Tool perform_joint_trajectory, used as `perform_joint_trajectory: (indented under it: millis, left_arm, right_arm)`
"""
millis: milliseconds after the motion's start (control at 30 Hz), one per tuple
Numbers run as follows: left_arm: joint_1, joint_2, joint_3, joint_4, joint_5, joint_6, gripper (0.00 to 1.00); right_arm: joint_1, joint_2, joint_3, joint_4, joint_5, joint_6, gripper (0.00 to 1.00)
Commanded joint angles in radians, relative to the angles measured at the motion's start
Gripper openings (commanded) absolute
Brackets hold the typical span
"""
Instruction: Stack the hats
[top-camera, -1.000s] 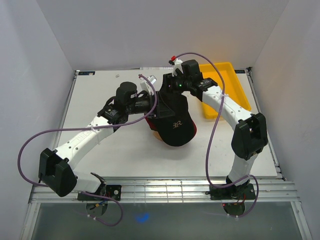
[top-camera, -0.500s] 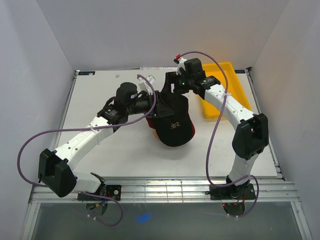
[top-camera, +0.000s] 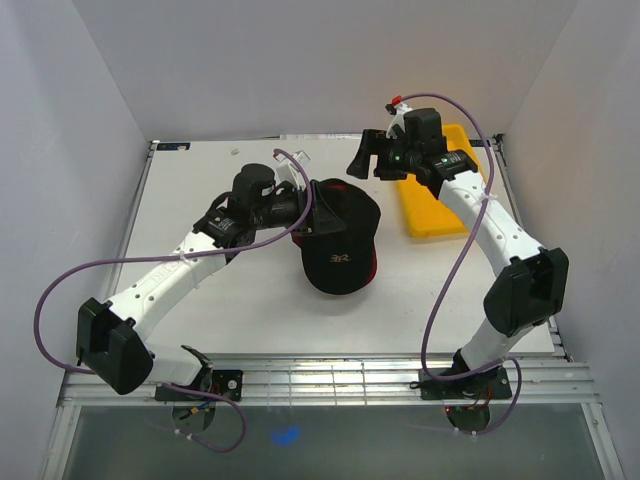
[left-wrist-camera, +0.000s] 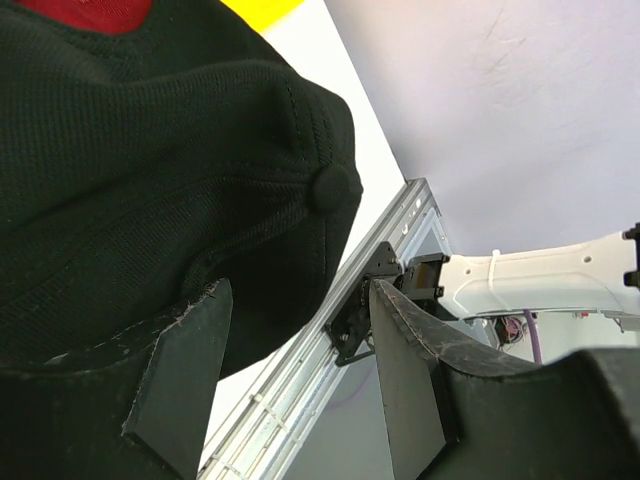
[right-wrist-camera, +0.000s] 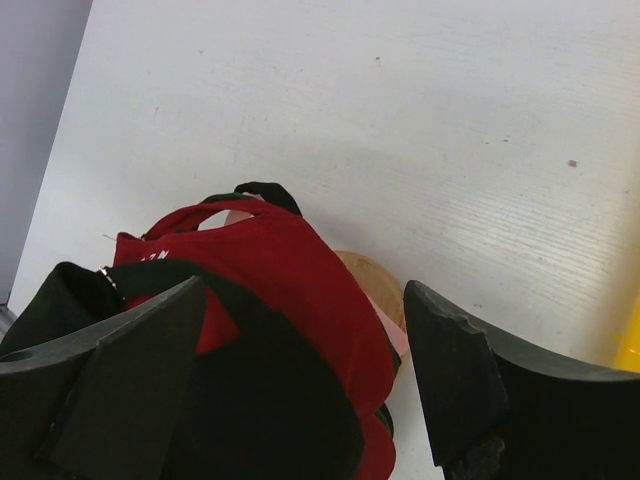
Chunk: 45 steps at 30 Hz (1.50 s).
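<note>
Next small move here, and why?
Probably ease the left gripper back, off the black fabric baseball cap. That cap already covers the red fabric cap, the left jaws stand apart at its edge, and the right gripper is open, up near the yellow tray.

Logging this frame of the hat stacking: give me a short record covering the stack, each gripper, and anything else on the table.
stack: black cap on top of red cap, wooden stand showing beneath
left gripper: jaws apart at the black cap's edge, one finger against the fabric
right gripper: open, in the air, apart from the caps
other: yellow tray at the far right of the table
</note>
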Motion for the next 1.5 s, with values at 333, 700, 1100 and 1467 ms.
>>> perform_joint_trajectory:
  millis: [333, 700, 1100, 1467]
  left_arm:
    - [0.005, -0.073, 0.06, -0.056, -0.036, 0.026, 0.69]
    - [0.005, -0.105, 0.081, -0.109, -0.048, 0.022, 0.69]
    - [0.005, -0.053, 0.146, -0.204, -0.144, 0.014, 0.65]
    - [0.005, 0.038, 0.305, -0.276, -0.182, 0.035, 0.64]
  right_arm:
    - [0.0, -0.176, -0.133, 0.079, -0.058, 0.023, 0.83]
    - [0.0, -0.307, -0.28, 0.153, -0.102, 0.059, 0.79]
    - [0.0, -0.361, -0.395, 0.208, -0.118, 0.088, 0.7]
    - [0.001, -0.263, -0.274, 0.202, -0.219, -0.044, 0.68]
